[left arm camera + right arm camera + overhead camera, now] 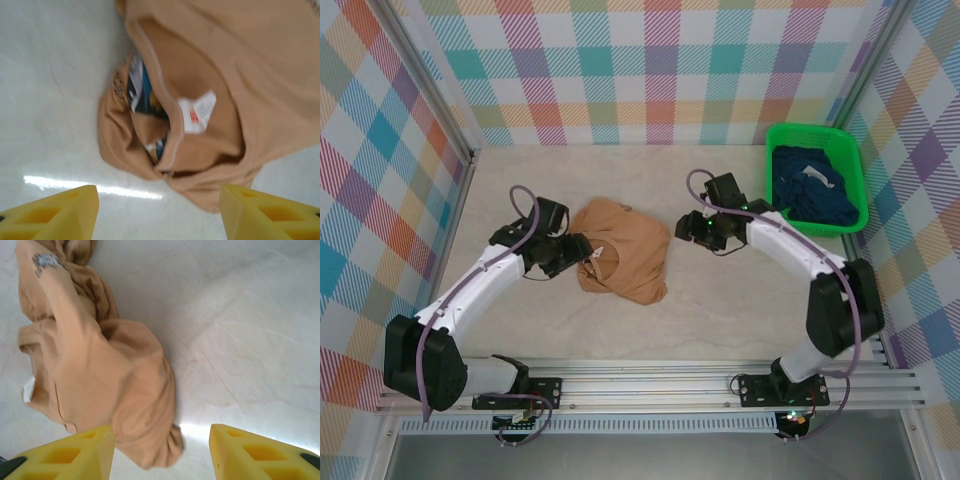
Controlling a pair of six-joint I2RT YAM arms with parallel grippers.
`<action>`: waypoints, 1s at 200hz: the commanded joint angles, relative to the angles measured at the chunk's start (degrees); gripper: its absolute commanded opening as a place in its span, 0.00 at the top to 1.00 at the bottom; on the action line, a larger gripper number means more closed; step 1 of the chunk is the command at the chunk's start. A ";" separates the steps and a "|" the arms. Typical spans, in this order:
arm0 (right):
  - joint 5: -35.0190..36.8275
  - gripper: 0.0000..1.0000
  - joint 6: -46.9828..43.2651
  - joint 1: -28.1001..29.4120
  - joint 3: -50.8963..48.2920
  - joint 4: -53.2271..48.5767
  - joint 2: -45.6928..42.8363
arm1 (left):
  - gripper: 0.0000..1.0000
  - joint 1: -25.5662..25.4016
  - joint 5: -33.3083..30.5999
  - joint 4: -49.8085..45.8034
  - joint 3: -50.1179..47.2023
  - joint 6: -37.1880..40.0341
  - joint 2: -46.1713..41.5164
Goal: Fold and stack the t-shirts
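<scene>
- The left jaws stood apart and empty at the 9 o'clock edge of the tan-orange t-shirt (625,262), hovering well above it. From the left wrist, the collar and its white label (197,114) lay ahead at 12 o'clock, between the yellow fingers (55,215).
- The shirt lay crumpled mid-bench (520,180) with its print mostly tucked inside. It had no clean long axis; overhead it ran, if anything, from 11 to 5 o'clock.
- The right jaws were also apart, clamped on nothing, just beside the heap's 2 o'clock side. From that wrist a bunched corner sat low between the fingers (250,455), with the bulk away toward 10 o'clock.
- The navy t-shirts (815,192) sat in the green basket (817,132) at the bench's far 2 o'clock corner — well apart from both jaws.
- By my reading the left jaws were nearer a usable edge — the collar — so the spread likely starts there.
</scene>
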 commanded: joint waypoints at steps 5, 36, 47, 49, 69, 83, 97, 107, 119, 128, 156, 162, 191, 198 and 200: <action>0.43 0.49 0.61 0.17 -4.65 -2.34 -3.41 | 0.35 -4.24 1.76 0.07 -1.32 -3.49 0.70; -1.28 0.50 -0.94 2.61 -7.68 -3.07 -4.93 | 0.39 -7.92 3.54 5.76 -3.05 -3.79 3.78; -2.24 0.50 -0.88 2.59 -9.24 -2.79 -4.90 | 0.39 -10.56 3.41 6.63 -2.45 -1.78 6.57; -2.26 0.50 -0.81 2.62 -9.58 -2.70 -4.97 | 0.39 -11.11 3.20 6.49 -2.27 -1.30 7.18; -3.87 0.49 -0.37 2.63 -12.07 -1.22 -5.39 | 0.38 -15.51 0.11 3.27 0.64 2.54 13.49; -6.10 0.49 0.37 2.70 -12.99 -0.70 -4.43 | 0.38 -17.58 -0.01 3.98 1.79 3.52 16.26; -7.24 0.49 2.00 2.74 -14.50 0.35 -3.68 | 0.36 -19.64 0.15 4.48 3.85 3.70 18.98; -7.11 0.49 2.95 2.76 -15.80 1.21 -3.75 | 0.34 -21.29 -0.42 4.33 5.77 3.97 21.13; -6.14 0.50 3.55 2.65 -16.66 1.36 -4.40 | 0.31 -23.14 -0.84 3.68 8.16 4.07 23.76; -5.46 0.50 3.85 2.63 -16.92 1.16 -5.01 | 0.30 -24.27 -1.34 3.07 9.78 3.83 25.90; -4.37 0.50 4.40 2.54 -17.54 0.52 -7.28 | 0.31 -25.79 -3.26 3.60 12.64 1.97 31.84; -4.14 0.51 4.48 2.54 -17.73 0.25 -7.85 | 0.36 -25.80 -3.12 3.99 13.19 1.93 33.17; -2.00 0.52 4.82 1.82 -19.02 -1.77 -11.77 | 0.72 -25.79 -3.26 3.07 17.98 2.98 38.52; -1.43 0.52 4.91 1.38 -19.46 -2.25 -13.04 | 0.83 -25.86 -3.76 2.60 19.11 3.28 38.90; -1.20 0.52 5.01 1.22 -19.60 -2.50 -13.42 | 0.86 -25.83 -3.89 2.56 19.44 3.32 38.95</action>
